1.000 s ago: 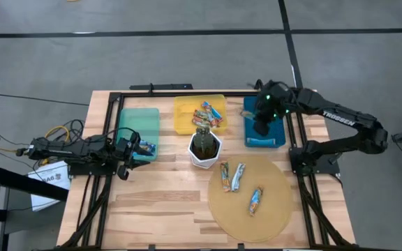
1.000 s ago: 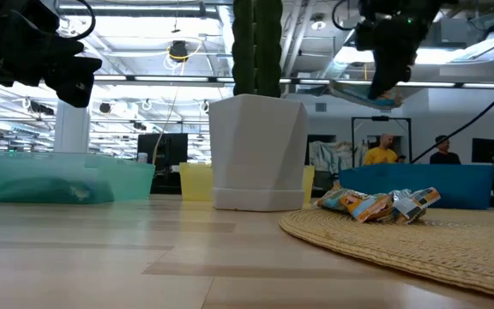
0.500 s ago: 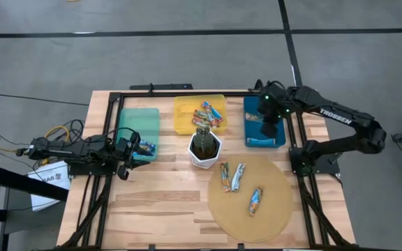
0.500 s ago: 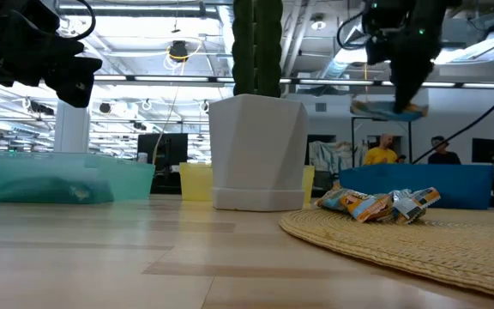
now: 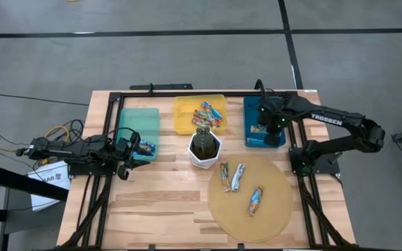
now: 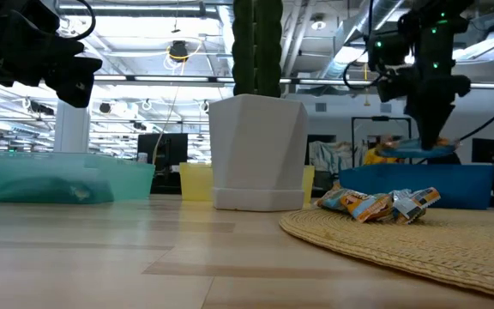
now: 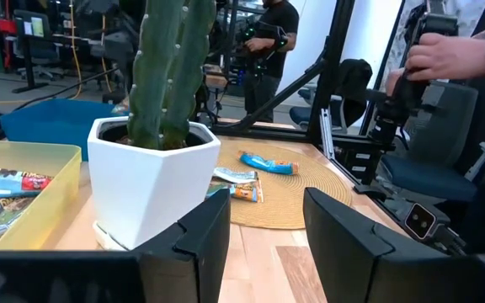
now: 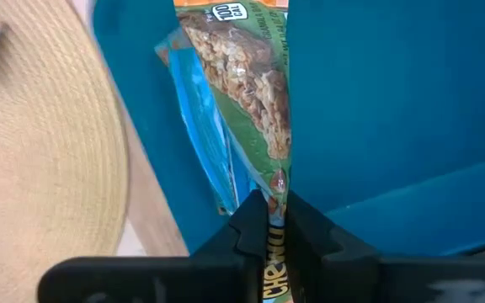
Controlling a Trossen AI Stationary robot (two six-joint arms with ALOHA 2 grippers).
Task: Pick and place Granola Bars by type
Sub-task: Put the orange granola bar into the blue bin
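My right gripper (image 5: 262, 127) hangs over the blue bin (image 5: 279, 139) at the table's far right and is shut on a green-and-orange granola bar (image 8: 251, 84). In the low view the bar (image 6: 418, 148) sits just above the bin's rim (image 6: 418, 172). A blue-wrapped bar (image 8: 199, 126) lies in the bin below it. Three bars (image 5: 238, 176) lie on the round woven mat (image 5: 271, 216). More bars (image 5: 210, 113) lie in the yellow bin. My left gripper (image 5: 126, 152) waits open by the teal bin (image 5: 137, 122), which holds one bar (image 5: 147, 147). My right gripper pinches the bar across its body between its two fingers (image 8: 244, 220), coming from above. The bar is lifted clear and reaches out past the fingertips over the bin, about level in the low view.
A white pot with a tall green cactus (image 5: 204, 148) stands mid-table between the bins and the mat. A black frame (image 5: 187, 95) runs around the table. In the left wrist view, people (image 7: 268, 42) stand in the room beyond.
My right gripper has come down toward the blue bin, drifting a little toward the table's near edge, and has stayed shut. The bar has gone with it, from well above the bin to just over its rim.
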